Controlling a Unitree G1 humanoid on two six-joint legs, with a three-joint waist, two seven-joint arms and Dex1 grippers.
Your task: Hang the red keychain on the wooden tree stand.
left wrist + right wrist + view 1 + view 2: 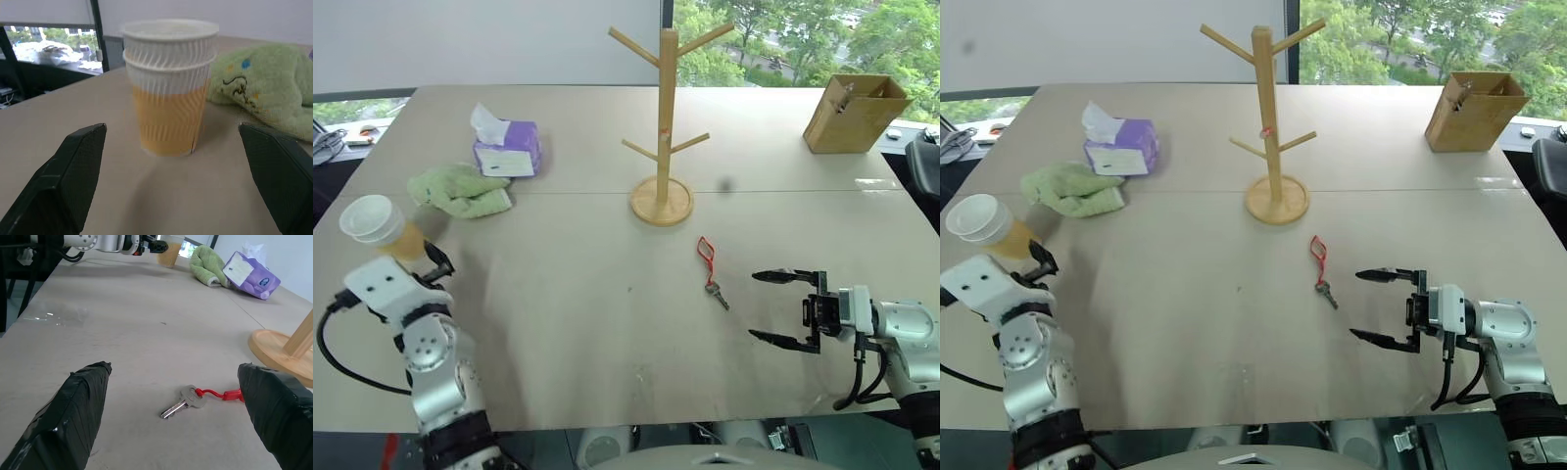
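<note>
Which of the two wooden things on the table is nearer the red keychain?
The wooden tree stand, its round base just beyond the red keychain; the brown wooden box sits at the far right corner.

Cups (380, 227), towel (462, 190), tissues (508, 148), box (854, 113)

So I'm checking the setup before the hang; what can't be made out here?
- Brown box: contents hidden by its walls, head views.
- Paper cups: inside unseen in the left wrist view, rim above camera.
- Wooden tree stand: pole and pegs cut off by the right wrist view's edge.

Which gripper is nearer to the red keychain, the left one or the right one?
Right. The right gripper sits open just beside the red keychain; the left gripper is far across the table, open, facing the paper cup.
</note>
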